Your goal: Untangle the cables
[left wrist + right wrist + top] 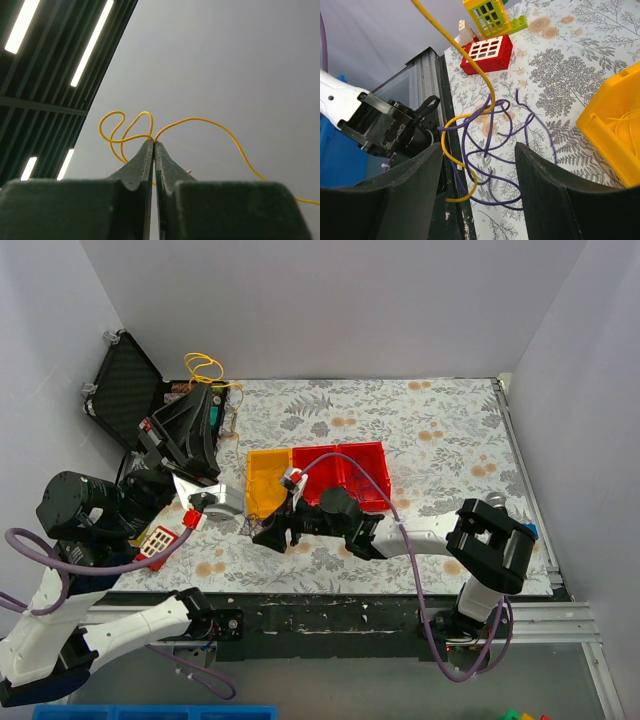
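Observation:
My left gripper (pixel 153 143) is shut on a thin yellow wire (pixel 122 131) whose loops curl above its tips. In the top view it (pixel 208 390) is raised at the back left, with the yellow loops (pixel 203 365) above it. My right gripper (pixel 480 185) is open and empty, its fingers around a tangle of purple wires (pixel 492 150) hanging from the yellow wire above the patterned table near its front edge. The yellow wire (pixel 457 40) rises out of this tangle towards the upper left, and its lower end curls through the purple loops. In the top view the right gripper (pixel 263 532) points left.
A yellow bin (pixel 265 480) and a red bin (pixel 350 475) stand mid-table; the yellow bin's corner (pixel 615 125) is just right of the tangle. Red (pixel 487 50) and lime (pixel 487 15) toy blocks lie beyond it. A black case (pixel 125 385) stands at back left.

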{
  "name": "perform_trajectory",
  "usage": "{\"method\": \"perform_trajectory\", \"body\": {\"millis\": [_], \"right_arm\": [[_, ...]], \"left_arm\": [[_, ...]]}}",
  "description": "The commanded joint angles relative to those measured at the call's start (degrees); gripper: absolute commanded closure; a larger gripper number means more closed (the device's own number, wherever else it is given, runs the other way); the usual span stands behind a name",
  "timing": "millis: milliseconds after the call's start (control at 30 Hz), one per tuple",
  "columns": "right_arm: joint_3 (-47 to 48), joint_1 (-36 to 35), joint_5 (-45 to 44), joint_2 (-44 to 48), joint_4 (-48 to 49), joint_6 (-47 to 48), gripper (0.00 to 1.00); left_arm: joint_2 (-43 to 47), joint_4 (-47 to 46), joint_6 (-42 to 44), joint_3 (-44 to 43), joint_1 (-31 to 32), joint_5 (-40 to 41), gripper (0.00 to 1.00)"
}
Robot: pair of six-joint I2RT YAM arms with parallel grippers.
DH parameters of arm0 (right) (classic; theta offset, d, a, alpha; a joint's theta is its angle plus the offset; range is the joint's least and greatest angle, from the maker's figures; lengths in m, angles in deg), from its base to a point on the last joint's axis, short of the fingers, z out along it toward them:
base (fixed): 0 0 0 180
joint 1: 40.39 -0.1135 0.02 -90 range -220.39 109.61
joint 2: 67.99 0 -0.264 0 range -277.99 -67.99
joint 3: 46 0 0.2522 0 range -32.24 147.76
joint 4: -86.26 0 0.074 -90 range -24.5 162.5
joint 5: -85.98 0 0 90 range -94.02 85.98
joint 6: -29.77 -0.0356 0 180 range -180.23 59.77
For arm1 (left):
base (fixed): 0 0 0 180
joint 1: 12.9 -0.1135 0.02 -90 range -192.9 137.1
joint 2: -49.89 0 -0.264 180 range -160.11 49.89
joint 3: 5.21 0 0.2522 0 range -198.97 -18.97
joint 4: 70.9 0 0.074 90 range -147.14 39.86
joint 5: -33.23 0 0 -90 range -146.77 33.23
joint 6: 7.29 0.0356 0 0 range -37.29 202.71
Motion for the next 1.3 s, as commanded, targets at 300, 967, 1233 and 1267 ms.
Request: {"method": "perform_trajectory", "body": {"millis": [300, 967, 1233, 1267], "right_arm": [[-3.1, -0.1, 0.8, 0.0, 3.0, -1.6, 0.36], [-15.5, -0.1, -6.6, 7.8, -8.8, -3.8, 0.99], [-14.7, -0.1, -11.6, 19.6, -19.8, 0.0, 0.99], [-14.0, -0.2, -12.2, 21.3, -21.4, 0.9, 0.99]], "left_arm": [[-1.4, -1.8, 1.9, -3.7, -0.3, -1.2, 1.0], [-5.3, -7.8, 5.0, -10.1, -0.4, -3.2, 1.0], [-2.0, -7.3, 1.1, -2.9, -0.4, 0.3, 1.0], [-1.8, -6.6, 0.1, -2.2, -0.4, 0.9, 1.0]]}}
